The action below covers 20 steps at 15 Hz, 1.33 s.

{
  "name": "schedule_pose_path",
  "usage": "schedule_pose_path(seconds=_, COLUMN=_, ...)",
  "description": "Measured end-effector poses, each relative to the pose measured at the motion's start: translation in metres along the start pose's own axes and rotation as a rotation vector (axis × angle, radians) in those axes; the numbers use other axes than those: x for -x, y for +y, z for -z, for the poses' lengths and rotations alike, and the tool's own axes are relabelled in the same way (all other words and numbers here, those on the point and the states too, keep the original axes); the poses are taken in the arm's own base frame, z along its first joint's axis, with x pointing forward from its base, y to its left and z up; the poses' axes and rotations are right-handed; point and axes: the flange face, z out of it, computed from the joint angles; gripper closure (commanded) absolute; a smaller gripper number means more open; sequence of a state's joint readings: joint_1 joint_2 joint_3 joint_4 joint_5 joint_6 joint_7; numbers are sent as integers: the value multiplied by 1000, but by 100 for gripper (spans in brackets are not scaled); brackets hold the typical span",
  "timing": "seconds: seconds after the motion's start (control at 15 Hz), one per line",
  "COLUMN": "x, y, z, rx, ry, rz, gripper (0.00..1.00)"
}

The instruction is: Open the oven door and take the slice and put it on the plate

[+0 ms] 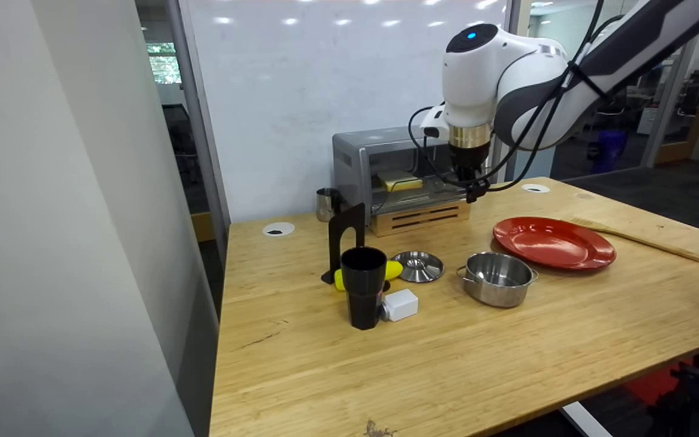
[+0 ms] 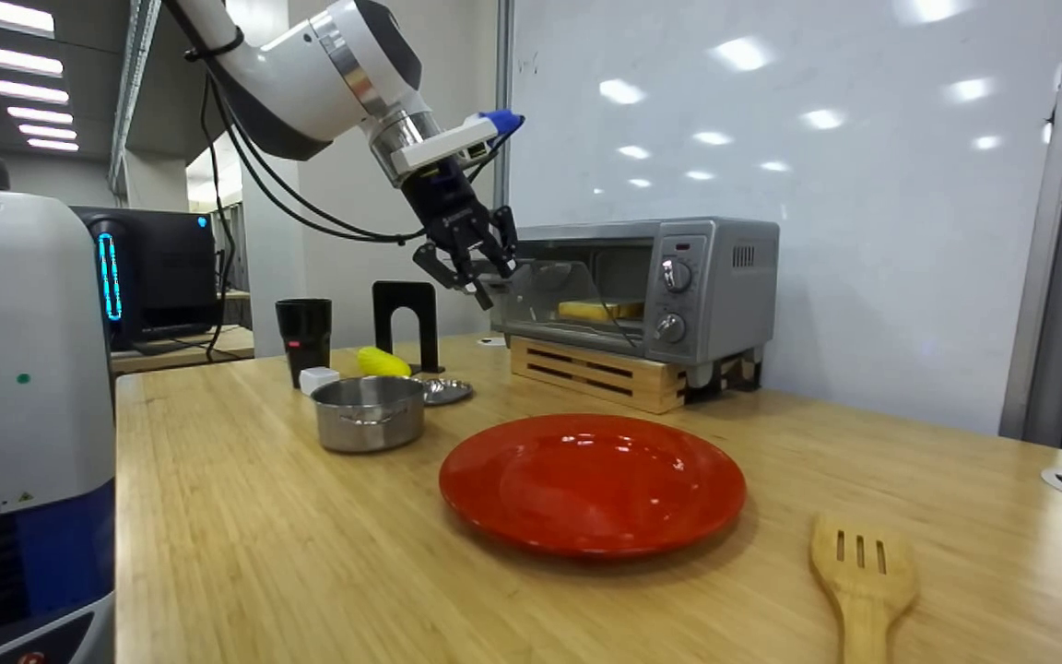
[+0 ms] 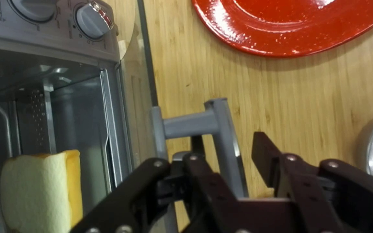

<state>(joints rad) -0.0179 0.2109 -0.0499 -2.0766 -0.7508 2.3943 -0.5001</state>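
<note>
The oven door (image 2: 545, 290) leans outward from the top of the grey toaster oven, partly lowered, so the inside can be seen from above. My gripper (image 3: 230, 142) straddles the door's handle bar (image 3: 226, 149) in the wrist view: one finger reaches down between bar and glass, the other stands on the outer side. Wood shows between the bar and both fingers, so the jaws are open around it. Inside the oven lies the slice (image 3: 39, 191), pale with a yellow edge; it also appears in an exterior view as the slice (image 1: 399, 181). The red plate (image 2: 591, 484) rests bare on the table.
A steel pot (image 1: 498, 279) stands beside the plate, with a steel lid (image 1: 419, 267) near it. A black cup (image 1: 363, 288), white bottle (image 1: 400, 304), yellow object (image 2: 382, 361) and black bookend (image 2: 407, 318) cluster farther along. A wooden spatula (image 2: 863, 576) lies past the plate.
</note>
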Motion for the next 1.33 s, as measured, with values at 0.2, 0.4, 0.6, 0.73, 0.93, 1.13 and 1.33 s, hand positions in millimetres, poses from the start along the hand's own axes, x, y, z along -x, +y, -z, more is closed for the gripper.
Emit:
schedule_pose_path(seconds=0.2, x=-3, y=-12, z=-5, rx=-3, ry=-10, rz=16, gripper=55)
schedule_pose_path(seconds=0.4, x=-7, y=-26, z=-12, rx=-19, ry=-17, rz=37, gripper=55)
schedule_pose_path(seconds=0.6, x=-10, y=-42, z=-20, rx=-42, ry=-26, rz=58, gripper=55)
schedule_pose_path(seconds=0.73, x=-12, y=-52, z=-25, rx=-55, ry=-33, rz=70, gripper=55)
schedule_pose_path(seconds=0.93, x=-16, y=-64, z=-33, rx=-67, ry=-45, rz=85, gripper=55)
schedule_pose_path(seconds=1.13, x=-19, y=-68, z=-37, rx=-68, ry=-51, rz=90, gripper=53)
schedule_pose_path(seconds=1.33, x=-21, y=-67, z=-34, rx=-62, ry=-46, rz=78, gripper=41)
